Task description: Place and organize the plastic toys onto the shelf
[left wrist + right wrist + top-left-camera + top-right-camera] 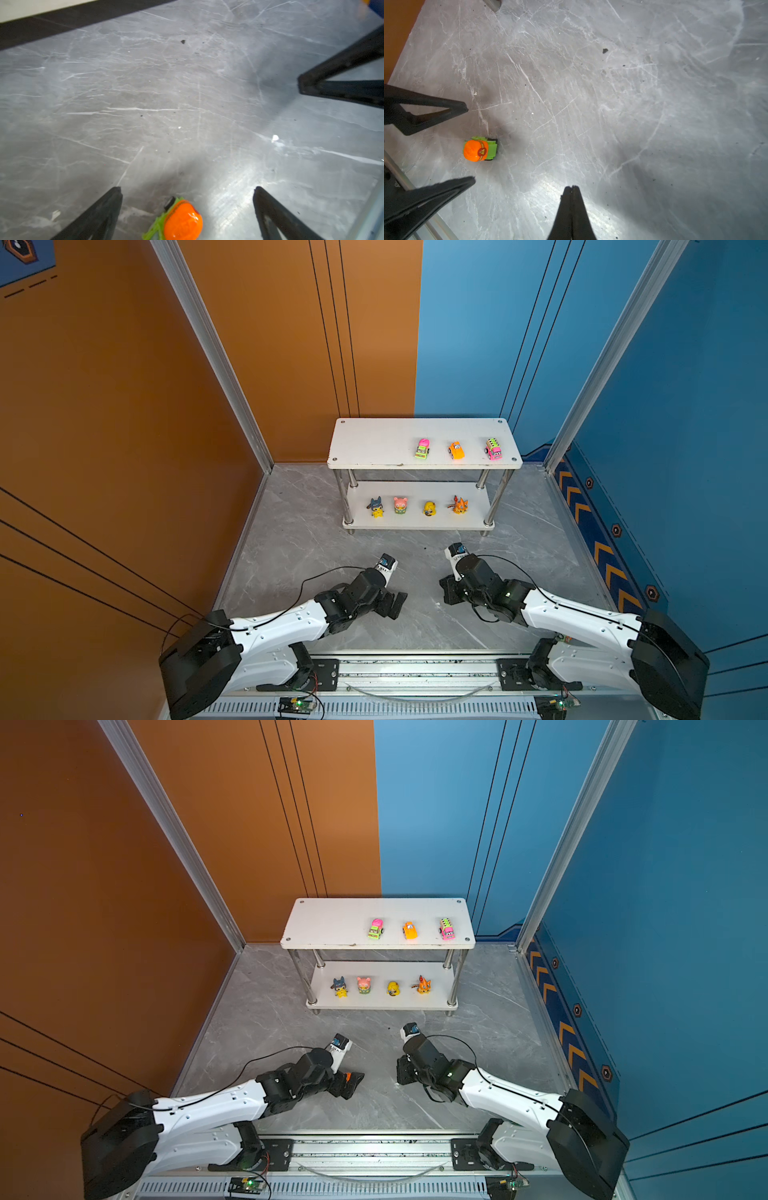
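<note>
Between the wide-spread jaws of my left gripper [187,188], the orange-and-green toy car [182,220] sits loose on the marble tabletop [187,83], well short of the shelf [374,439]. My right gripper [572,187] is pinched shut, empty. Pickup step, I judge: next, close squarely, then lift.

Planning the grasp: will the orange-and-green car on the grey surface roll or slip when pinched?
The orange-and-green car likely rolls if nudged: black wheels show. Its glossy rounded dome may slip from the left gripper; the flatter green sides look safer.
</note>
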`<act>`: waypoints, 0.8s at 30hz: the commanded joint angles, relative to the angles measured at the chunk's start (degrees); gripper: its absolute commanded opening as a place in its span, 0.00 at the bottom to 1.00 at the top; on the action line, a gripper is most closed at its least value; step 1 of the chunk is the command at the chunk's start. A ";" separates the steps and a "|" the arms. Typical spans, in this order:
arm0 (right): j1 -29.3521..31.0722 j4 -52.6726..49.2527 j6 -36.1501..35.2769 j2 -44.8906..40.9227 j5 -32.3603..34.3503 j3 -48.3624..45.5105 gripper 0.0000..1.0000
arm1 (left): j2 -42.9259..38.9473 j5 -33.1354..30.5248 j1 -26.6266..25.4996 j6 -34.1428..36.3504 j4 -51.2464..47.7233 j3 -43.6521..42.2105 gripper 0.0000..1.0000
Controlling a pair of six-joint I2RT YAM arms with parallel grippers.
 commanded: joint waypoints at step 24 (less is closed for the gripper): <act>0.39 -3.43 1.77 -3.30 -1.88 0.40 0.00 | 1.17 0.63 0.49 1.39 -1.43 -5.07 0.61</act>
